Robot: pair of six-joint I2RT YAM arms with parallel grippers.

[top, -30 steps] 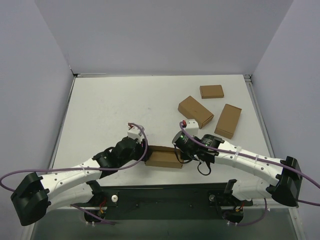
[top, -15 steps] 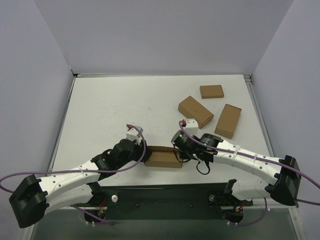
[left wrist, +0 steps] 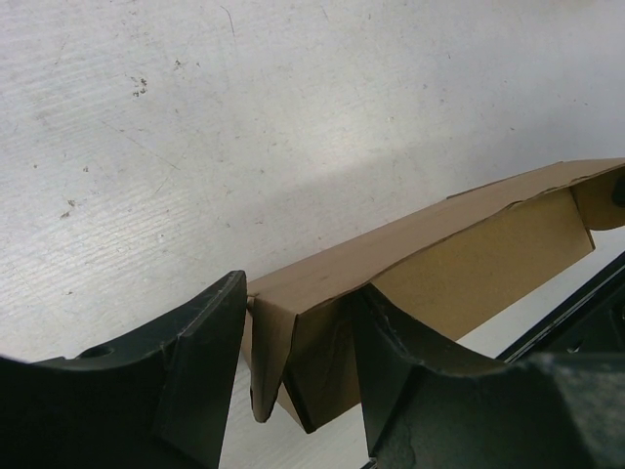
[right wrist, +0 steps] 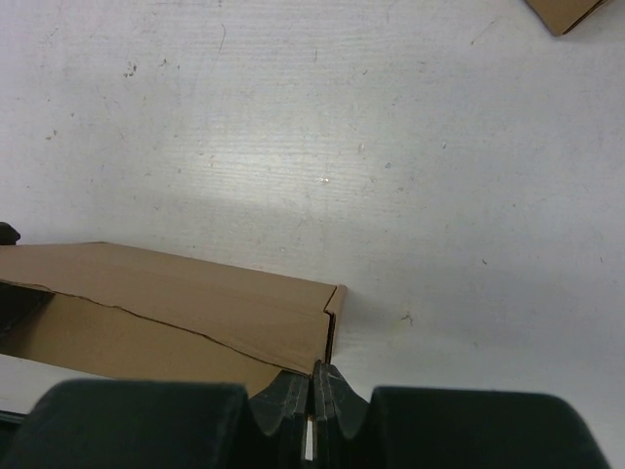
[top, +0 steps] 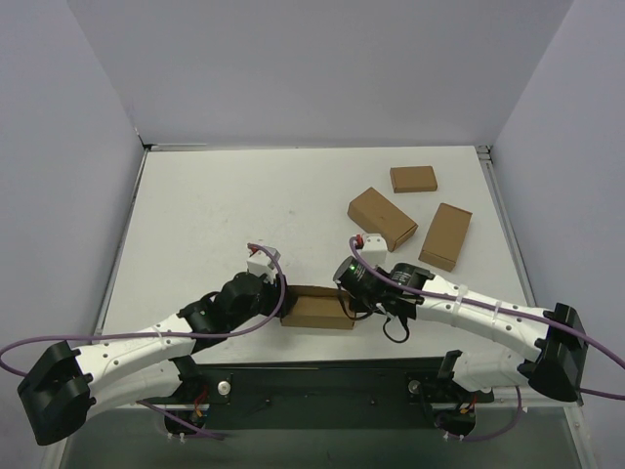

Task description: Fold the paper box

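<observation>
The paper box (top: 317,311) is a brown cardboard box, partly folded, lying flat near the table's front edge between both arms. My left gripper (top: 284,303) grips its left end. In the left wrist view the fingers (left wrist: 200,362) straddle that end (left wrist: 439,254), where a loose end flap hangs down. My right gripper (top: 349,304) is at the box's right end. In the right wrist view its jaws (right wrist: 312,379) are pinched together on the thin end flap of the box (right wrist: 176,293).
Three smaller ready-made brown boxes lie at the back right: one (top: 382,217), one (top: 413,179) and one (top: 445,235). A corner of one shows in the right wrist view (right wrist: 566,12). The black base rail (top: 322,381) runs just in front of the box. Walls enclose the table.
The box and both grippers have barely moved. Both grips are unchanged.
</observation>
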